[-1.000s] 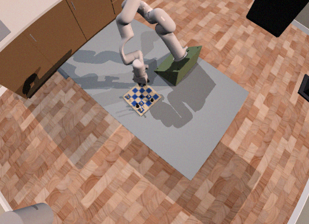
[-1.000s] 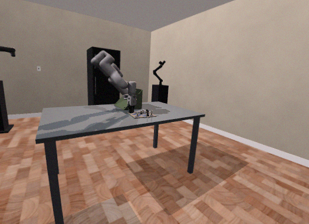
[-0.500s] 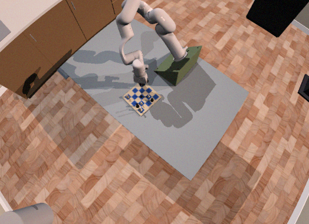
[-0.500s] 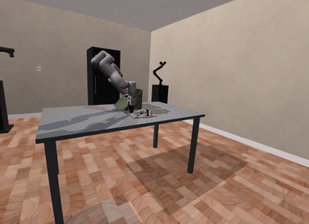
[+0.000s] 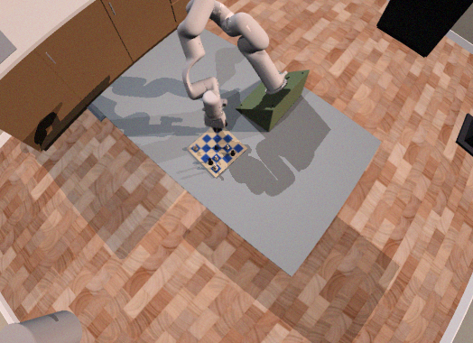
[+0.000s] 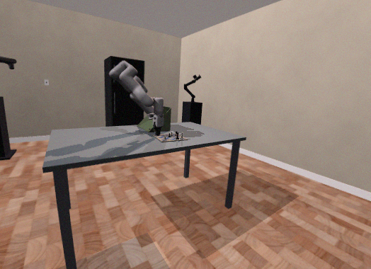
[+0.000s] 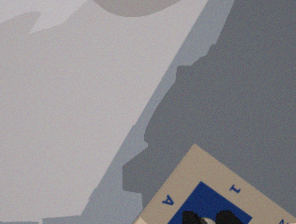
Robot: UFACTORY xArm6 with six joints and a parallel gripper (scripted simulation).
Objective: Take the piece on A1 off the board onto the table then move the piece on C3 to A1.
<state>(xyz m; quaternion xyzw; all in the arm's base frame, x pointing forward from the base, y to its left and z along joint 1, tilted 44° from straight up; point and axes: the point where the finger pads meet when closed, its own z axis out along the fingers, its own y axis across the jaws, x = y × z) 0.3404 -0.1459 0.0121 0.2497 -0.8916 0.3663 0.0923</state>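
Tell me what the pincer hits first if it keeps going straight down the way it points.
The pincer points down at the board's corner square A1, already shut on the piece there. Going on, it would likely meet that square first; depth is unclear.

Glossy white arm point(image 5: 199, 41), rounded joints, dark claw point(image 5: 219, 128)
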